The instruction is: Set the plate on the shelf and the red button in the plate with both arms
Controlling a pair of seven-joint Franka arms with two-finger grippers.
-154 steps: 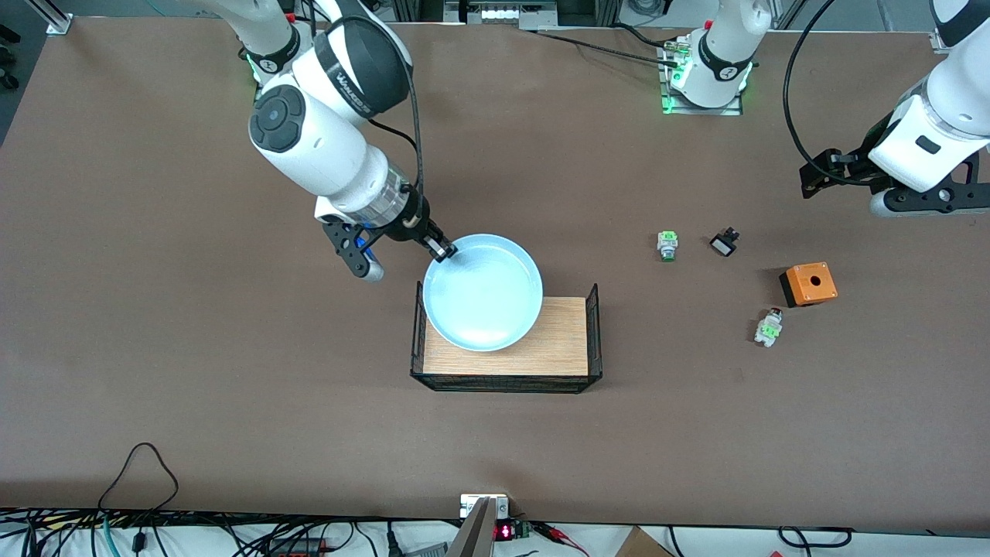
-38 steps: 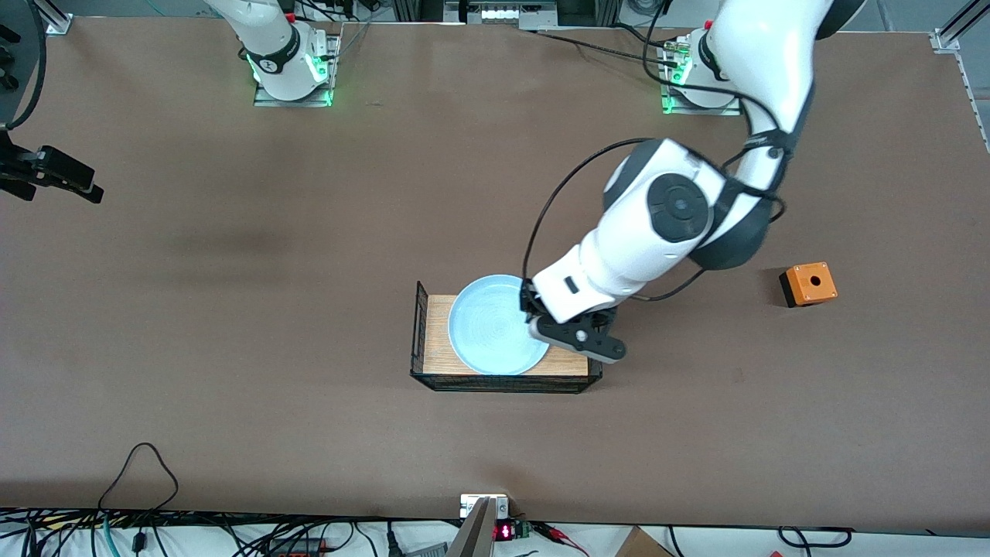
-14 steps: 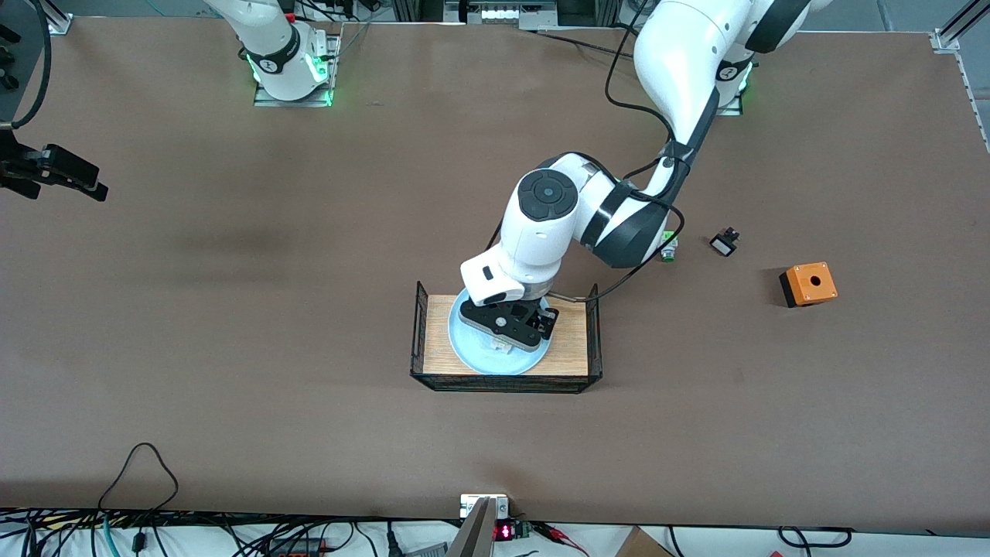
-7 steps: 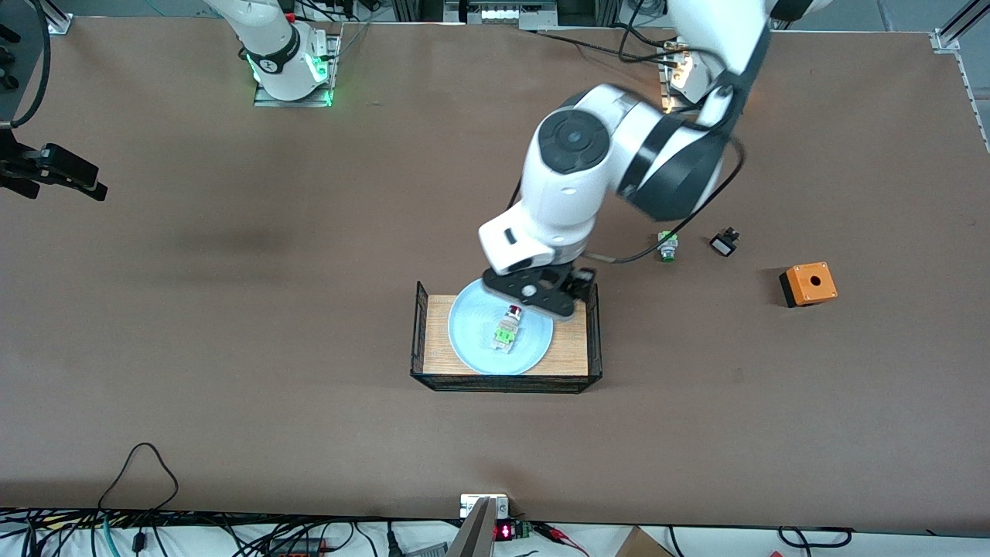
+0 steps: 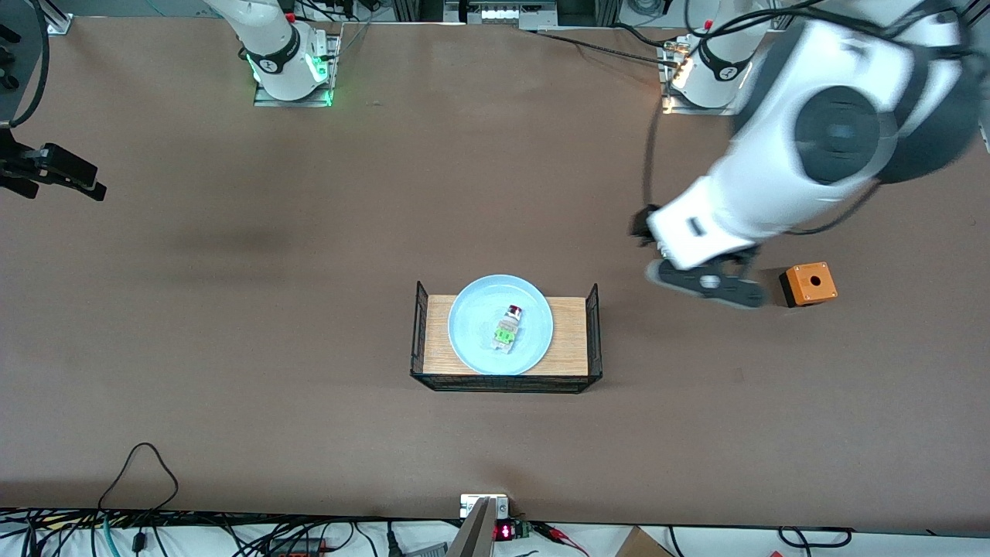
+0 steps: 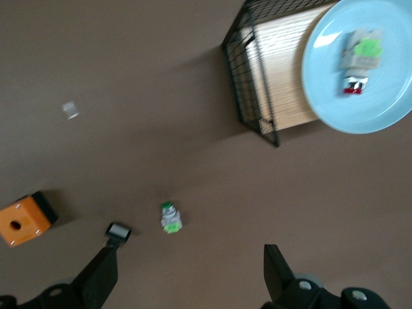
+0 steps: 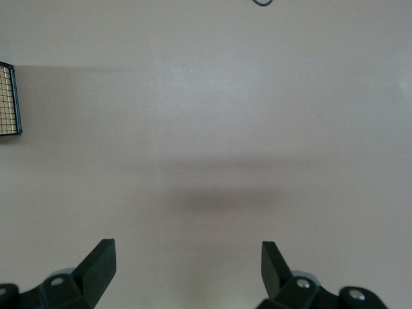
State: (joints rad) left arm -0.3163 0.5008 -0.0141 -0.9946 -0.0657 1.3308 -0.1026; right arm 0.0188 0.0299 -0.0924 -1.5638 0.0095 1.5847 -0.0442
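The pale blue plate (image 5: 472,348) (image 6: 328,96) rests on the wooden tray (image 5: 568,340). On the plate lies the red button (image 5: 506,328) (image 6: 359,56), a white switch with a green block and a red cap; nothing touches it. My left gripper (image 5: 708,285) (image 6: 190,273) is open and empty in the air, over the table beside the orange box, toward the left arm's end. Below it lie small switch parts. At the right arm's end of the table my right gripper (image 5: 97,182) (image 7: 187,264) waits, open and empty over bare table.
The tray has black wire ends (image 5: 593,325) (image 6: 254,84) (image 7: 8,96). An orange box with a black hole (image 5: 808,283) (image 6: 22,222), a white-and-green switch with a green end (image 6: 170,217) and a small black part (image 6: 118,232) lie toward the left arm's end.
My left gripper has risen off the plate and swung away toward the orange box, leaving the red button lying on the plate. The right arm has risen and moved away from the tray, and its gripper has opened.
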